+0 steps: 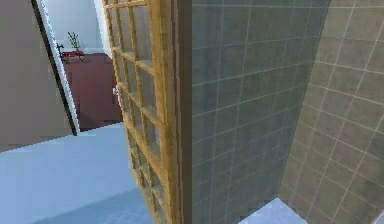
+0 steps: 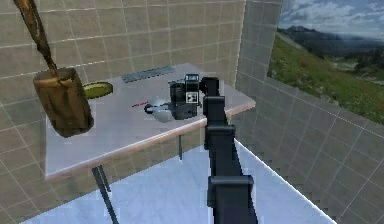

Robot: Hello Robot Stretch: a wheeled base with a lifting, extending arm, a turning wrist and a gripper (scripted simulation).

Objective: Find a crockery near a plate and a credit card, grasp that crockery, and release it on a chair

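Forward view faces a glazed door (image 1: pixel 150 110) up close; arm side view overlooks a near table (image 2: pixel 110 125) (tiled walls (image 1: pixel 250 100) in both)

You cannot tell whether the gripper (image 2: pixel 175 100) holds anything. Its far end lies against a huddle of small things (image 2: pixel 155 110) on the table (image 2: pixel 110 135), pale and dark blobs too small to name (cup, card, box: no telling). The arm (image 2: pixel 225 170) covers part of the table's edge. At the arm side view's left, the stick of a brown wooden thing (image 2: pixel 62 100) runs off the top edge, and the landscape picture (image 2: pixel 330 50) is cut by the right edge. In the forward view the wooden door (image 1: pixel 150 110) runs off top and bottom and hides part of the room behind it. The plant (image 1: pixel 73 42) there is tiny.
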